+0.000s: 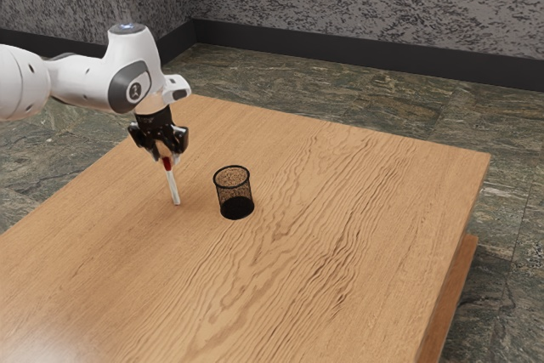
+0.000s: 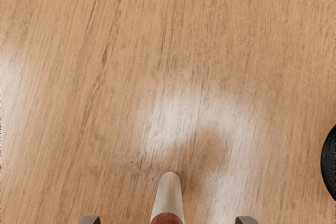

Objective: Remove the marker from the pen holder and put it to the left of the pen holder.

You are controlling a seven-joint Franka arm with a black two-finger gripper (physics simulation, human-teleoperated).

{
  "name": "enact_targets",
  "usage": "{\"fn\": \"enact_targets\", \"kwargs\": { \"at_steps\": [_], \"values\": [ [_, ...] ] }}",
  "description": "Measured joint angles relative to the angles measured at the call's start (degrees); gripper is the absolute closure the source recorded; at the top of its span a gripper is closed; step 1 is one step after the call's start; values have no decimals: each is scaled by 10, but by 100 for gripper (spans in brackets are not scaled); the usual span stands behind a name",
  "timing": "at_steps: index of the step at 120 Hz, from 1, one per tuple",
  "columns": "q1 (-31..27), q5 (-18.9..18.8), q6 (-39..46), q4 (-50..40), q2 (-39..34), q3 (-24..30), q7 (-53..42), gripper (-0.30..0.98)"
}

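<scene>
Well, the marker (image 1: 174, 186) is standing nearly upright outside the pen holder (image 1: 234, 200), on the exterior view's left of it and near it but apart; its red end (image 1: 167, 162) is pointing up into my gripper (image 1: 167, 157), its white body running down toward the table (image 1: 340, 295). The relation that matters is this: the marker is lying straight below the palm, its long axis running roughly along my hand's approach, its upper end sitting between the fingertips (image 2: 247, 220); those are standing wide apart, with a visible gap on each side of the marker, so the jaws are holding nothing. The lower end seems to be meeting the table, though I am not certain of the contact.

I am judging this as the release, with the task nearly done; the spot is looking right if left is being read from the exterior view. The next move is calling for a slow, straight lift along the marker's axis, keeping the jaws spread; a sideways drift could be knocking the thin, tall marker over, and it could then be rolling toward the holder or away across the wood.
</scene>
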State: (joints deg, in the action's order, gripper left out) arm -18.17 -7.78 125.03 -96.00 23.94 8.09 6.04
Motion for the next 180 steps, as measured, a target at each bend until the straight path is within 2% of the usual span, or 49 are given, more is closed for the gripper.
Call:
{"fn": "enact_targets", "kwargs": {
  "at_steps": [7,22,38,63,78,93,140,156,180],
  "values": [
    [1,1,0,-1,-20,-1,-1,30],
    [6,1,-33,-11,-150,7,-3,17],
    [11,3,-89,-8,-216,58,-4,9],
    [69,8,-142,-3,-224,80,-6,3],
    [82,9,-158,-3,-224,81,-6,2],
    [66,9,-167,-3,-224,81,-6,1],
    [-36,9,-177,-7,-222,82,-7,0],
    [-36,9,-179,-8,-222,83,-7,0],
    [-5,19,-191,-9,-222,87,-7,0]
  ]
}}
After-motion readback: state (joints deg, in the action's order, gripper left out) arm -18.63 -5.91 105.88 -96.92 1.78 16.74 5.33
